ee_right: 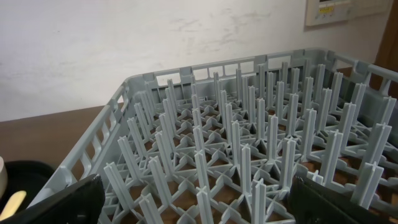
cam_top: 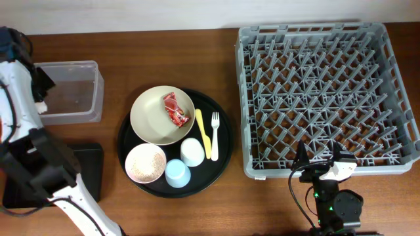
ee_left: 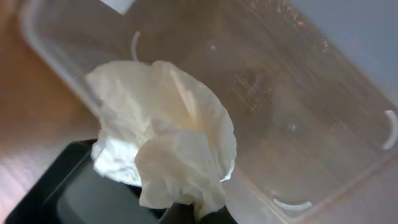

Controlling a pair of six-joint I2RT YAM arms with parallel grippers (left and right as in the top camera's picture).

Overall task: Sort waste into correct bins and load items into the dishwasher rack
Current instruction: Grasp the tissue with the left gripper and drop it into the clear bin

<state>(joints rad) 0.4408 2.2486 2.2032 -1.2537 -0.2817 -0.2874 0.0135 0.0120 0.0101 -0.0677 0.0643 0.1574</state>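
- Left tool [ee_left: 198, 215]: clamped fully shut on the tissue ball [ee_left: 168, 137]. The wad blooms straight out ahead of the tips.
- Handling: tissue is near weightless, soft and crushable, not slippery. A pinch on any fold holds it. On release it may cling to the pads or drift, so my call is to let go low inside the bin.
- Hidden: the paper covers almost all of the left tool. Only dark tips show at the frame bottom, so I can't tell how much paper is caught.
- Just past the tissue: the clear tub [ee_left: 298, 124] lies below and ahead. A corner of the shallow black tray [ee_left: 68, 186] sits below, on the near side. The wad straddles the tub's edge, and I can't tell its height above it.
- Overhead: the left arm [cam_top: 23, 98] covers the grip and part of the black tray.
- Right tool [ee_right: 199, 208]: spread wide, nothing held, parked at the rack [ee_right: 236, 155]'s nearest wall, pegs directly ahead.
- Well off to its left: red foil wrapper [cam_top: 174, 108] on the plate [cam_top: 151, 124]. It's thin and springy, so pinch a crease.
- Bowl [cam_top: 146, 162] looks speckled inside. Probably grains, but too small to confirm.
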